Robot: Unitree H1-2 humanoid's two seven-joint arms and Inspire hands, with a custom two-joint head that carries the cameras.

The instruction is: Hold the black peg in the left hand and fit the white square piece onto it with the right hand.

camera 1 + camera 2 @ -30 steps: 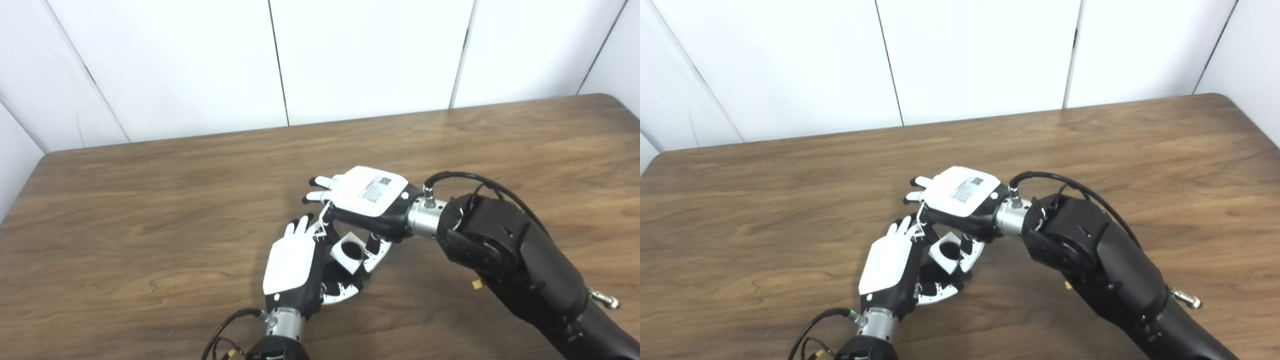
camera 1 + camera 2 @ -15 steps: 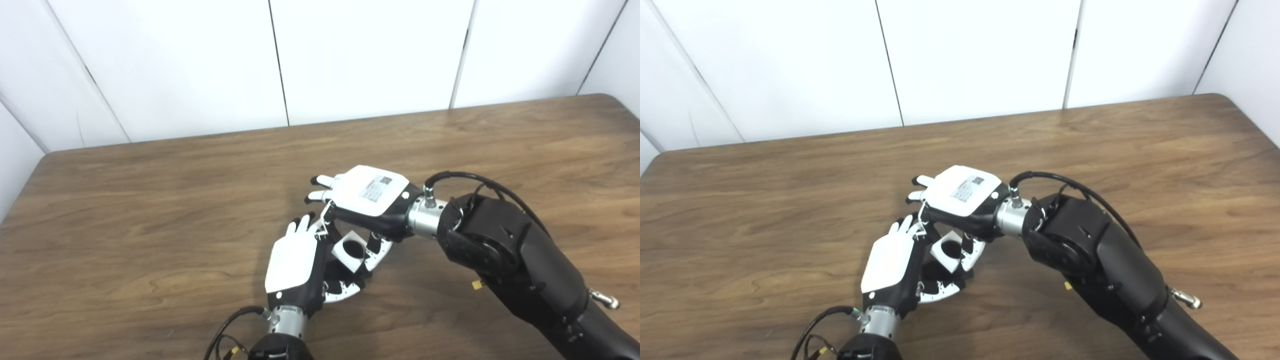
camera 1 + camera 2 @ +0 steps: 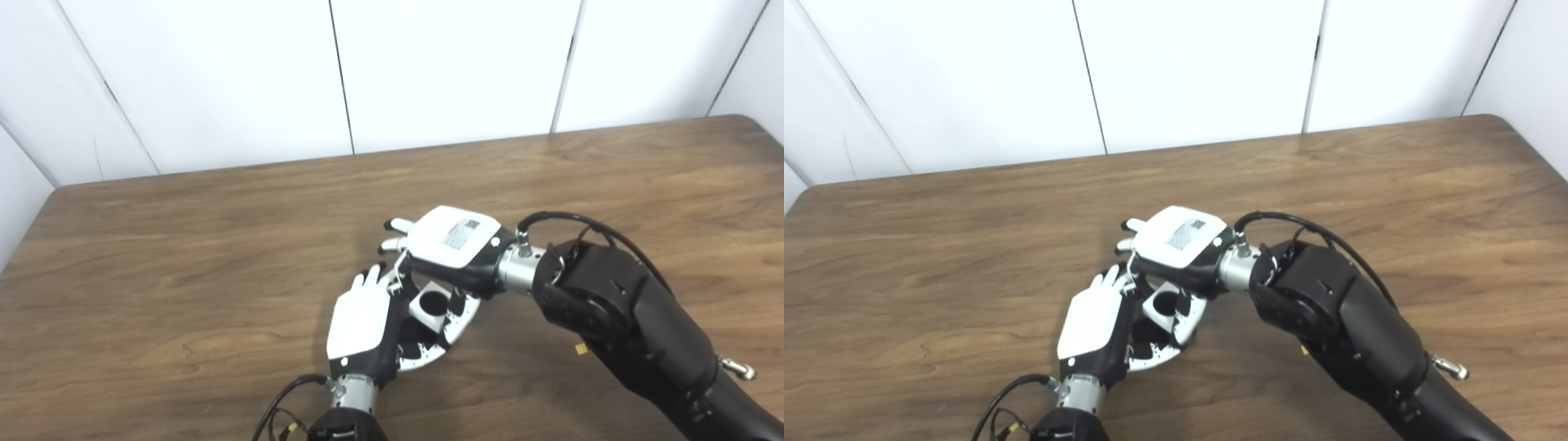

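Left eye view: white square piece is held by curled left hand; right hand is above, its hold unclear.

Black peg hidden between both hands; right arm cut off.

This looks like a lab or robot test room. A plain wood-grain counter stands against bare white wall panels with dark seams just behind its far edge. Over the counter's near middle reach black robot arms with exposed cables, nothing homely about them.
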